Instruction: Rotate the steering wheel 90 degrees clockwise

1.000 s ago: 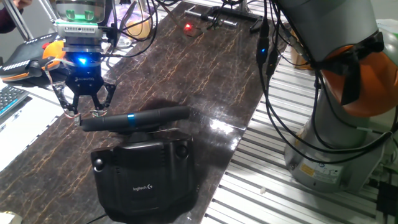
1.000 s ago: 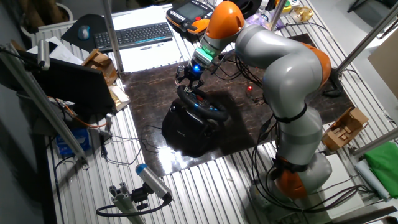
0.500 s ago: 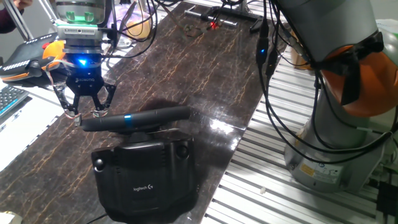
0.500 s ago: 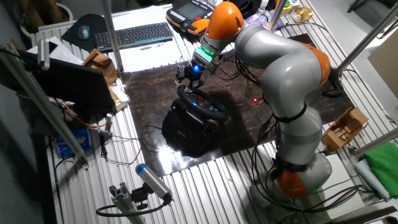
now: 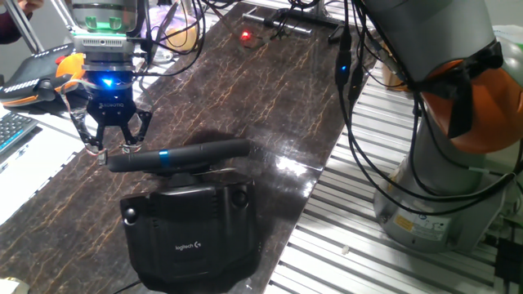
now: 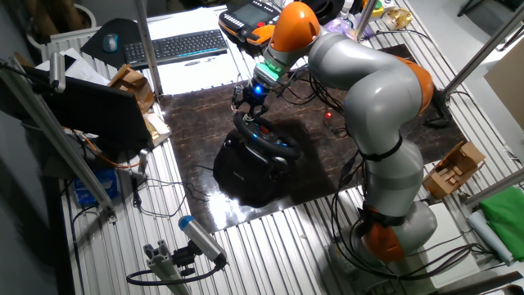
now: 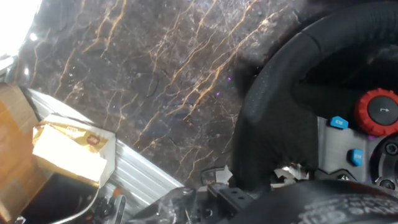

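wheel (image 5: 176, 155) on base (image 5: 192, 233) | gripper (image 5: 110, 147) at wheel's left end | keyboard (image 6: 176, 45) behind table (image 6: 319, 156)

We see a dark marbled desk (image 5: 270, 90) with golden veins, glossy under overhead light, set on ribbed aluminium framing (image 6: 246, 246). Behind it lie a white surface with a keyboard (image 6: 176, 45), cardboard boxes (image 6: 131, 86) and loose cables (image 5: 359, 155).
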Motion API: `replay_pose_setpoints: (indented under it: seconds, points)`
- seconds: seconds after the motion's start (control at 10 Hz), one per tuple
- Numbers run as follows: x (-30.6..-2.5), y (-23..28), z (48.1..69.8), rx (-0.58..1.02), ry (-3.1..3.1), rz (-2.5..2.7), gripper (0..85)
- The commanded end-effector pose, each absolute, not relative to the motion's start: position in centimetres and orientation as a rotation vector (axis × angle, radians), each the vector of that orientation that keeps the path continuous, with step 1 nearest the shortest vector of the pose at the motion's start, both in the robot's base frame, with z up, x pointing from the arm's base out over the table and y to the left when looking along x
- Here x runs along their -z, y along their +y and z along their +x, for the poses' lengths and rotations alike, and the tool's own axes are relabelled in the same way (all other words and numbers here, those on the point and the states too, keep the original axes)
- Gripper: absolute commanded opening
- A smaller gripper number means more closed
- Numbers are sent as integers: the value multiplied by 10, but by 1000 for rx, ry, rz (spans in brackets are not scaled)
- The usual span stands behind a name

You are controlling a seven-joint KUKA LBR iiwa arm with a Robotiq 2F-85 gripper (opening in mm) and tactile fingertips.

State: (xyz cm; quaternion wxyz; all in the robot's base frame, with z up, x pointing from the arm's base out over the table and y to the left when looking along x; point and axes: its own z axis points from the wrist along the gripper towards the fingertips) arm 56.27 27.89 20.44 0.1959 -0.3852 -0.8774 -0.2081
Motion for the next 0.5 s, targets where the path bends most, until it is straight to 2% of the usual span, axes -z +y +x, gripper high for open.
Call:
replay_pose_setpoints:
  seconds: [0.0, 0.4]
  points:
    - [-203, 278, 563, 578, -2458, -1089, 360]
    - [-201, 272, 565, 558, -2467, -1127, 357]
